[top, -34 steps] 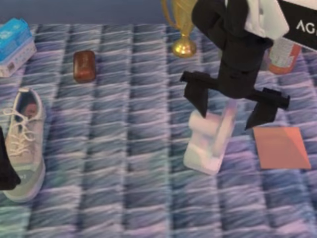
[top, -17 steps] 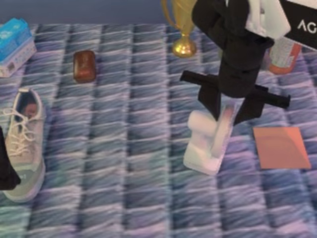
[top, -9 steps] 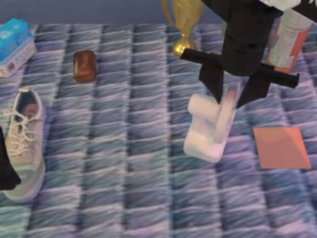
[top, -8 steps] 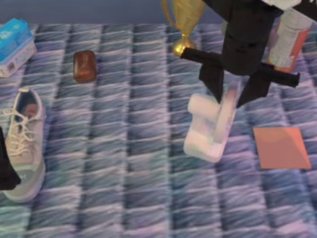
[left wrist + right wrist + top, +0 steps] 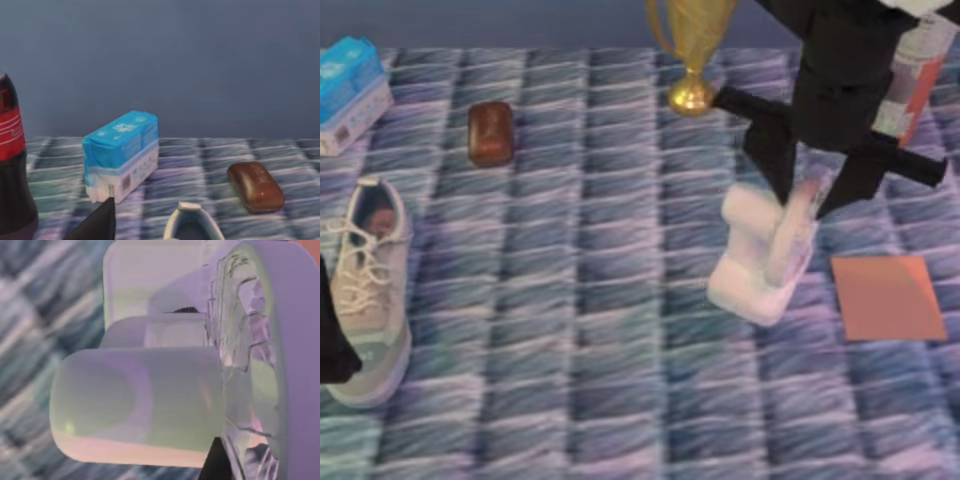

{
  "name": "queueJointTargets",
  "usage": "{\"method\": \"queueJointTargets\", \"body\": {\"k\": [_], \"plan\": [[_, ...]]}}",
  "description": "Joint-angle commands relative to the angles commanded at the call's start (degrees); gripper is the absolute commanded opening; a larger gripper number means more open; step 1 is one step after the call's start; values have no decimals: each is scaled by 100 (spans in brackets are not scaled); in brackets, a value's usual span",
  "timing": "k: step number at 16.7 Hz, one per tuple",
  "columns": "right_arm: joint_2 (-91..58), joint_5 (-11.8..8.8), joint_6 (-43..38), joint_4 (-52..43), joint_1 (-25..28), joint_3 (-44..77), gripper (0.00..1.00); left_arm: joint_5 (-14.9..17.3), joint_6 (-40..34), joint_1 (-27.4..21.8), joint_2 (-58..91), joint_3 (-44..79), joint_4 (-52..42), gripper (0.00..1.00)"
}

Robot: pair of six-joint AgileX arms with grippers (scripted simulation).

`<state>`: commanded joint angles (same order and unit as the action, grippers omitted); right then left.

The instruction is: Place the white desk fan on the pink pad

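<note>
Our right gripper [image 5: 807, 196] hangs over the right half of the table with its two dark fingers pinched on the upper edge of the white desk fan [image 5: 763, 252], one finger on the motor side of the grille and one on the face side. The right wrist view backs this up: the grille and the stubby motor housing fill it from close by, with a dark fingertip [image 5: 216, 461] against the grille.

From the gripper outward, the fan hangs just below the fingers, its flat base toward the near edge of the table and its motor housing pointing to the table's left. We judge it to be off the cloth (a guess from how it hangs, since no view shows the gap under the base).

The pink pad [image 5: 888, 297] lies flat just to the table's right of the fan and slightly nearer the front edge, apart from it. So the coming move is, in our judgement, a short carry to the right and a little forward, then down. Our right arm is much the nearer one.

Our left gripper [image 5: 332, 340] sits parked at the table's far left by the sneaker [image 5: 368, 285].
</note>
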<state>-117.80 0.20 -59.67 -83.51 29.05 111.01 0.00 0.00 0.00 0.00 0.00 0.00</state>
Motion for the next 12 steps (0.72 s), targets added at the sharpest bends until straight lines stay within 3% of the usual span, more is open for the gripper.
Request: {"method": "queueJointTargets", "body": {"k": [8,12], "plan": [[919,-23,-3223,257,-1103,-1111,0,0,0,0,0,0,0,100],[1294,-35,-4211,373,-1519,-1574,0,0,0,0,0,0,0,100]]}}
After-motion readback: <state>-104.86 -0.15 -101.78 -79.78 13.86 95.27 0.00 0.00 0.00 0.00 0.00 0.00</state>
